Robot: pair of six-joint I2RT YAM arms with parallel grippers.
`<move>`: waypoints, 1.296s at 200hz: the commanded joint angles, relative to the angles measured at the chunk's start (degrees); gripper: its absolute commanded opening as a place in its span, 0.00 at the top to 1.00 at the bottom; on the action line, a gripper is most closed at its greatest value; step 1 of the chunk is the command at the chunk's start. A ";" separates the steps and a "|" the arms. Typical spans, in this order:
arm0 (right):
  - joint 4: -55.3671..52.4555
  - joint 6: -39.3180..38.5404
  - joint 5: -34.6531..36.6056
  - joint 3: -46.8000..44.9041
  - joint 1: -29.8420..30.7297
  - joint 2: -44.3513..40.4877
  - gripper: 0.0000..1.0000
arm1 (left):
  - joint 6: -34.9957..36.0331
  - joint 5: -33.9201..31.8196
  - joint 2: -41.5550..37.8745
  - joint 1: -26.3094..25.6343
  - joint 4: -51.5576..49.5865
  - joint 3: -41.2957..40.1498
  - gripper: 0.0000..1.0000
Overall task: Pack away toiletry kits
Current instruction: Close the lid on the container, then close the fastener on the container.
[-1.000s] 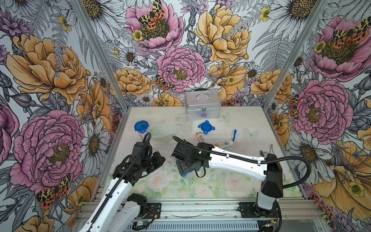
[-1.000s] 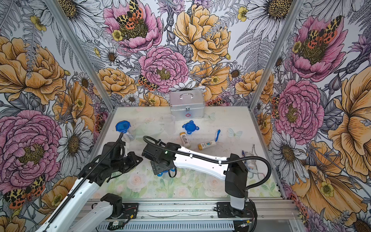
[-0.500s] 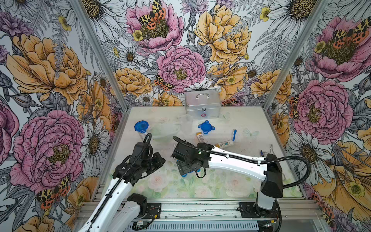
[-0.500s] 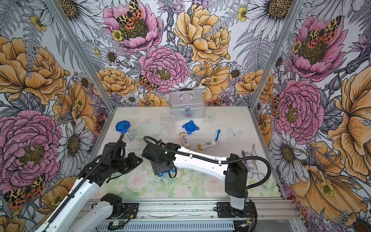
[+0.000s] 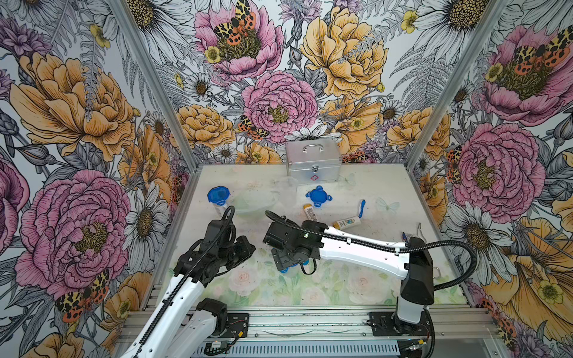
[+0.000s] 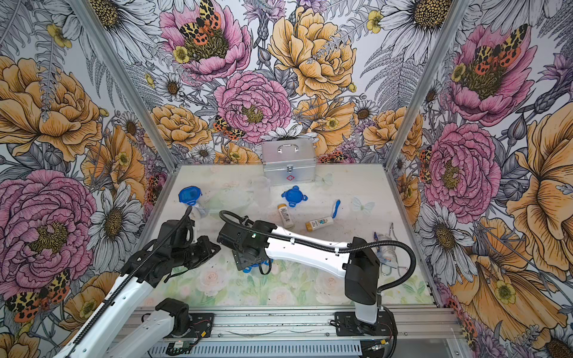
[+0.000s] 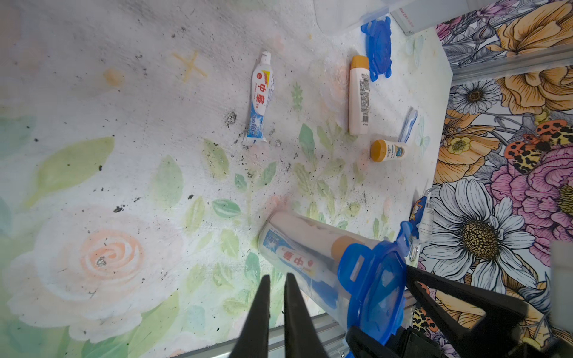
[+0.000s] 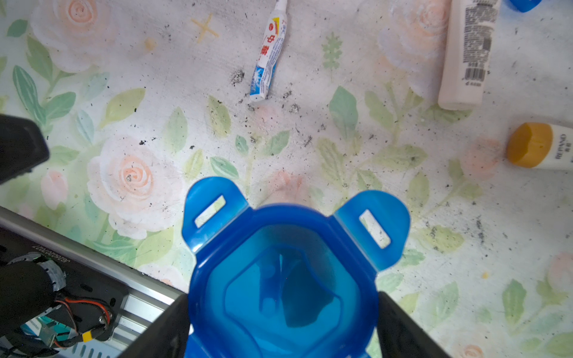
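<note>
Now the right gripper (image 8: 283,325) squeezes the blue lid (image 8: 279,235) from both sides. The lid sits on the clear cup (image 7: 297,245), near the front middle of the table (image 5: 356,288). The left gripper (image 7: 278,280) is pressed together, holds nothing, and waits just left of the cup. Two tabs (image 8: 210,210) stick out, not clipped. I think the lid should go down flat first, slowly and straight, so the cup does not tip.

silver metal case (image 5: 313,161) (image 6: 290,165): lid down, handle on top, red cross on front, upper centre in both top views, against back wall | floral table mat (image 5: 341,288): dark specks, yellow cross mark (image 7: 189,65) | flowered walls (image 5: 77,124): left, back, right | aluminium rail (image 5: 310,324): lower edge
</note>
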 commanded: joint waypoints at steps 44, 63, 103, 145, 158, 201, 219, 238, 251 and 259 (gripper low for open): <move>-1.72 0.18 -0.28 1.51 0.53 1.34 0.04 | 2.04 -2.29 1.18 -0.43 -0.19 2.32 0.79; -1.81 -0.19 -0.18 2.05 0.49 1.32 0.01 | 2.22 -2.61 1.61 -0.43 -0.19 2.89 0.67; -1.77 -0.62 0.12 2.98 0.53 1.25 0.01 | 3.95 -2.54 2.39 -0.41 -0.77 4.25 0.54; -1.72 -0.89 0.04 3.82 0.59 1.07 0.01 | 5.87 -3.13 3.70 -0.39 -1.78 6.12 0.49; -1.72 -0.89 -0.03 4.04 0.57 0.99 0.01 | 7.04 -3.37 4.32 -0.44 -2.42 7.05 0.47; -2.16 1.27 -0.44 3.15 -0.29 -1.70 0.01 | 14.73 -2.08 8.58 -0.85 -4.99 12.68 0.40; -3.59 3.63 -1.28 1.40 -1.79 -4.38 0.01 | 18.85 -0.97 11.99 -2.98 -6.19 16.10 0.31; -3.95 5.94 -1.62 -1.02 -3.08 -8.51 0.02 | 22.17 -3.16 15.38 -7.84 -7.87 20.27 0.27; -3.92 7.12 -2.15 -2.62 -3.73 -10.98 0.03 | 23.73 -5.52 17.69 -11.70 -8.77 23.02 0.25; -3.82 7.65 -2.60 -3.51 -3.86 -12.19 0.05 | 24.30 -6.44 19.01 -13.74 -9.19 24.26 0.25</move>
